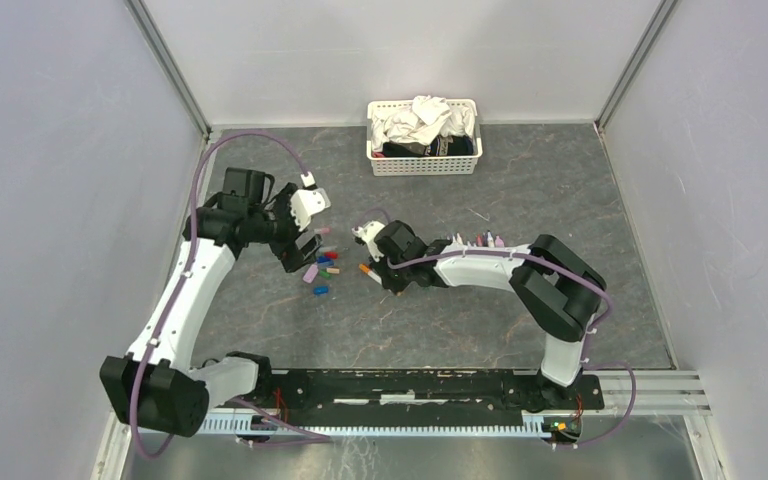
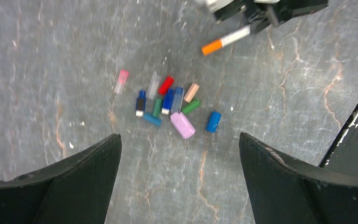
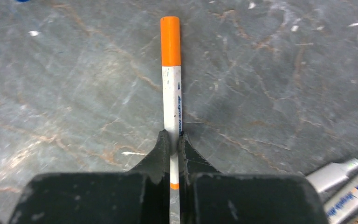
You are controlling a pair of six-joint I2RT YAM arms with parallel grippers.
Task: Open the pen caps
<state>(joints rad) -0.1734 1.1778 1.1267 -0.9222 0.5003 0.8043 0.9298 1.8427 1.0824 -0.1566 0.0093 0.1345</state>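
Note:
My right gripper (image 3: 172,137) is shut on a slim white pen (image 3: 171,98) with an orange cap (image 3: 170,42) still on it, held just above the table. The same pen shows in the top view (image 1: 369,270) and in the left wrist view (image 2: 227,39). A pile of loose pen caps (image 2: 168,102) in pink, blue, red, green and tan lies on the table (image 1: 322,266). My left gripper (image 2: 179,140) is open and empty above the left side of that pile (image 1: 298,254). Several more pens (image 1: 480,240) lie in a row behind the right forearm.
A white basket (image 1: 425,164) of cloths stands at the back centre. Some pen ends (image 3: 340,173) show at the bottom right of the right wrist view. Grey walls close the left, right and back sides. A black rail (image 1: 430,385) runs along the near edge.

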